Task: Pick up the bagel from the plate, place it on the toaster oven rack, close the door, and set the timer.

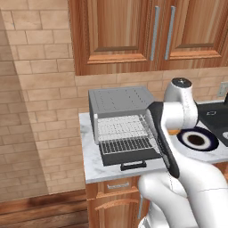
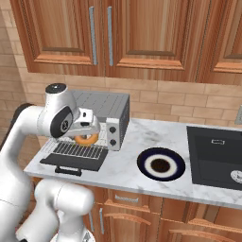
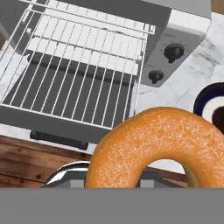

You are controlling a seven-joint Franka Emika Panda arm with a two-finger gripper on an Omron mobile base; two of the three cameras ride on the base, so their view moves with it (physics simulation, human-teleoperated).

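Fingers of the gripper (image 2: 88, 133) pinch the bagel (image 2: 86, 139), held near the front right corner of the lowered door (image 2: 73, 157), beside the pulled-out toaster oven rack (image 3: 74, 65). The plate (image 2: 160, 165) holds nothing.

grainy matt bagel (image 3: 166, 140), metal wire rack (image 3: 74, 65)

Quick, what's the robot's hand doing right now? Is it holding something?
End effector: closed on the bagel, held near the front right corner of the open door of the toaster oven, off the plate.
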